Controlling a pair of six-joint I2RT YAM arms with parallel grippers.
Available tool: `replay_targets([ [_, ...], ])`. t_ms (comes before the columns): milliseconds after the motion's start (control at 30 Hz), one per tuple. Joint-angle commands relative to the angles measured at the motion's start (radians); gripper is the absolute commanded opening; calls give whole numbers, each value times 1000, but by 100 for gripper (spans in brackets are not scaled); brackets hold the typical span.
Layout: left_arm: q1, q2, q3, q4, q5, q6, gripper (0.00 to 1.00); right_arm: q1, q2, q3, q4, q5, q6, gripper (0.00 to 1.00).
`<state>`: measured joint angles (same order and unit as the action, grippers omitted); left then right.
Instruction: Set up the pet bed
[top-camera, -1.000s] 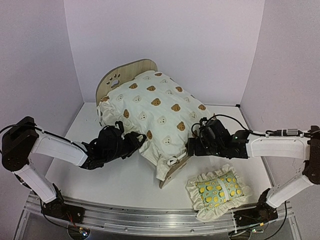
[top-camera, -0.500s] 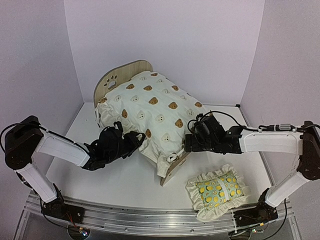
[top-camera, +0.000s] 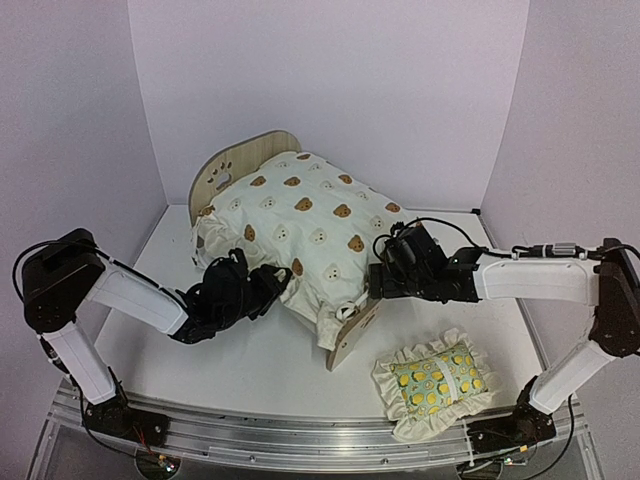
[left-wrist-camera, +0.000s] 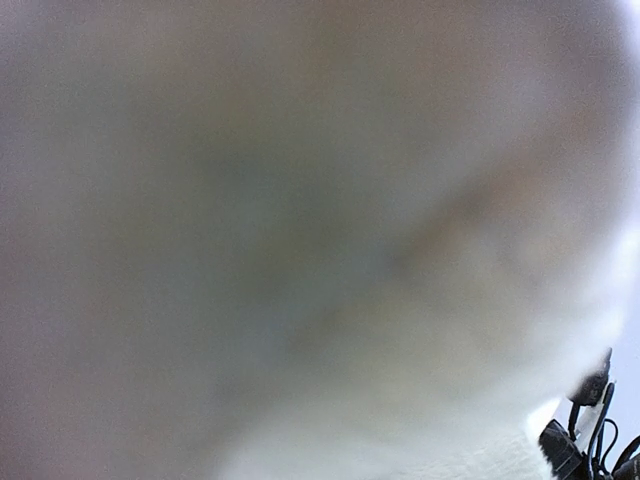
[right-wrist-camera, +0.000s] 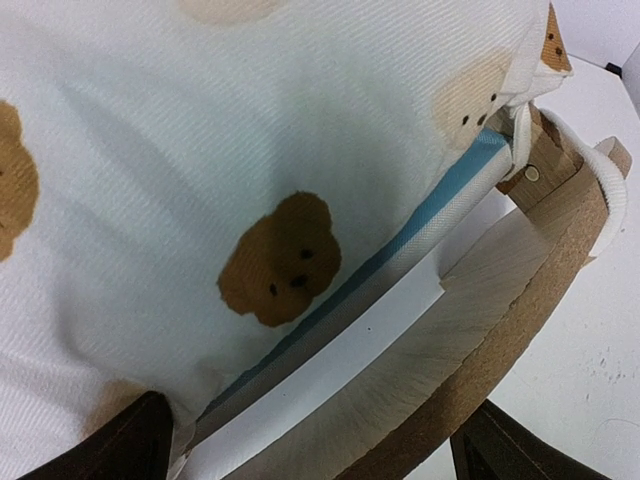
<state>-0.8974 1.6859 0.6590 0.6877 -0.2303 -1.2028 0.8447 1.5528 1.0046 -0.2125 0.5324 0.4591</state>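
Although the cream bear-print cushion (top-camera: 300, 215) covers the light-wood pet bed (top-camera: 245, 160), the green lemon-print pillow (top-camera: 437, 378) lies on the white desk (top-camera: 250, 360), with the right pincer (top-camera: 372, 283) spread and the left pincer (top-camera: 268, 285) impossible to read against the cloth.

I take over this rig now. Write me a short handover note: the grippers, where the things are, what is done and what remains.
Left gripper: pressed into the near-left edge of the cream bear-print cushion; open or shut cannot be told, fabric blurs its camera.
Right gripper: open, jaws astride the wooden edge of the light-wood pet bed, near its foot.
Done: the cushion lies on the bed, which stands diagonally on the white table.
To do: the green lemon-print ruffled pillow lies on the table, near right, not yet on the bed.
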Motion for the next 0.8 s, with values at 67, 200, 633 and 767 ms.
replay_targets([
  [67, -67, 64, 8, -27, 42, 566, 0, 30, 36, 37, 116, -104, -84, 96],
  [200, -64, 92, 3, 0, 39, 561, 0, 30, 37, 31, 116, -111, -80, 96],
  [633, -39, 187, 7, 56, 51, 574, 0, 30, 29, -4, 116, -133, -53, 95],
  [767, -38, 209, 7, 73, 59, 561, 0, 31, 35, 0, 116, -143, -52, 95],
])
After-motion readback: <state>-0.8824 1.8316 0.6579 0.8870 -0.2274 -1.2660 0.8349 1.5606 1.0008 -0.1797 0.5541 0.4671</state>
